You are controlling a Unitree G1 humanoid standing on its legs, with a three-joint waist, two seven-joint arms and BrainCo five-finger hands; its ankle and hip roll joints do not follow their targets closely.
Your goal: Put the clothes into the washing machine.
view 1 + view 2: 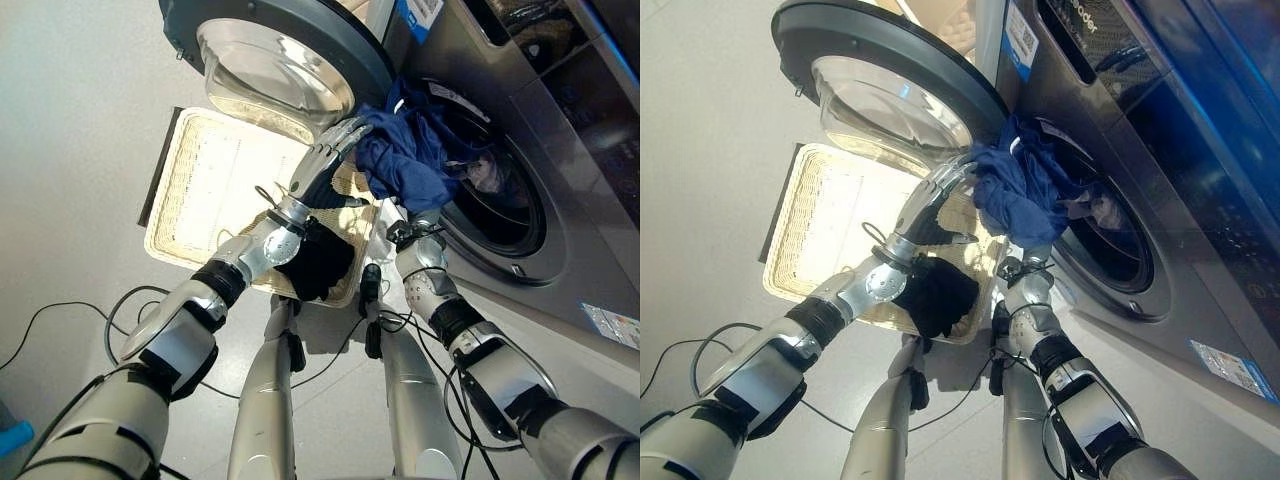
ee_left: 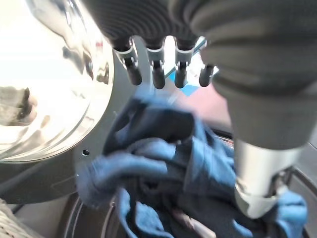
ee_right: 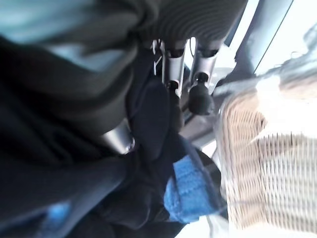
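Note:
A blue garment (image 1: 405, 150) hangs bunched over the lower rim of the washing machine's round opening (image 1: 505, 215), partly inside the drum. My left hand (image 1: 325, 160) reaches up from the basket with straight fingers, their tips touching the cloth's left edge. My right hand (image 3: 200, 96) is under the bundle from below; in the right wrist view its fingers curl with dark blue cloth lying between them and the thumb. A black garment (image 1: 318, 262) lies in the near corner of the wicker basket (image 1: 200, 180).
The machine's round door (image 1: 285, 55) with its glass bowl stands open above the basket, close to my left hand. The grey machine front (image 1: 590, 120) fills the right side. The basket sits on a pale floor (image 1: 70, 150).

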